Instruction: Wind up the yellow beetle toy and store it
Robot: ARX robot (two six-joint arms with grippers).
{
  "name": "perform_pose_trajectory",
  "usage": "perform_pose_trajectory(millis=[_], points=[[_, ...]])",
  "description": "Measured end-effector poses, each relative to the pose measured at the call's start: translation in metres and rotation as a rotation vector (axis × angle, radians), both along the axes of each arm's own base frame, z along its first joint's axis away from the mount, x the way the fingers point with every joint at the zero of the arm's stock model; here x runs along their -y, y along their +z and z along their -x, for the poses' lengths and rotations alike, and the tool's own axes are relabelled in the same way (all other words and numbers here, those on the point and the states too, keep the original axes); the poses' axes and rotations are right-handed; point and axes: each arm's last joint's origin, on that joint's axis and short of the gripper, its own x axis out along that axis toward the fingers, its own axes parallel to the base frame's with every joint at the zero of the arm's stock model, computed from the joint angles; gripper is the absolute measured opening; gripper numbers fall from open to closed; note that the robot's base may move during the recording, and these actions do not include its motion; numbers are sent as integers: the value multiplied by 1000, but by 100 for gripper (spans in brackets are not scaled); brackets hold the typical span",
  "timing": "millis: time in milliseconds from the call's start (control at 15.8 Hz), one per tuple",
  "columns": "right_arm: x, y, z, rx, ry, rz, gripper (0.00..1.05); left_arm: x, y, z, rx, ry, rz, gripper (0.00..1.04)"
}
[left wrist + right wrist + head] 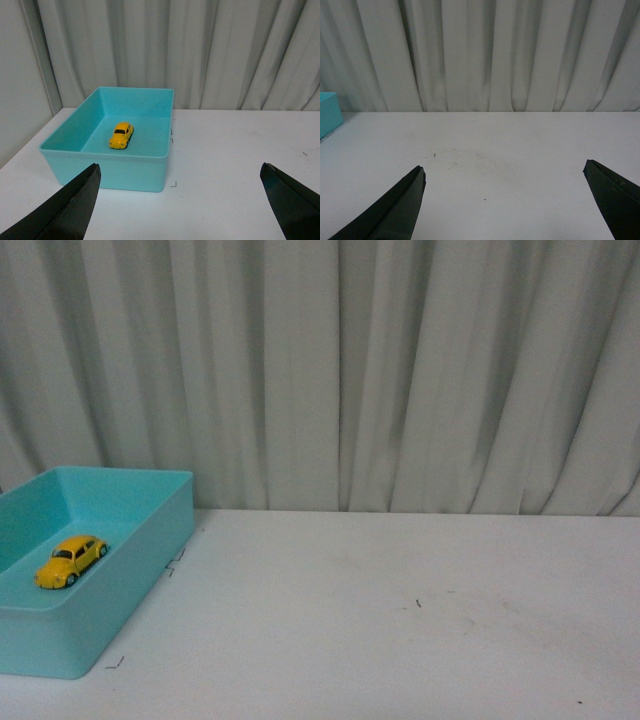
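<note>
The yellow beetle toy [71, 560] rests on its wheels on the floor of a turquoise bin [150, 565] at the table's left. The left wrist view shows the same yellow beetle toy [122, 135] inside the turquoise bin [107, 170]. My left gripper [180, 172] is open, its black fingers wide apart, hanging short of the bin's near wall with nothing between them. My right gripper [504, 172] is open too, over bare white tabletop, well away from the toy. Neither arm shows in the front view.
A white table [400, 610] with faint scuff marks spreads to the right of the bin. A pale pleated curtain [380, 370] closes off the back. A corner of the turquoise bin [329, 114] shows at the edge of the right wrist view.
</note>
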Motion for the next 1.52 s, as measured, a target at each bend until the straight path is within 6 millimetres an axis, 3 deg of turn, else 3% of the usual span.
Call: perform_pose_trajectory(millis=[1524], points=[[0,0,0,0,-1,-3,98,0,0,0,0,0,2,98]])
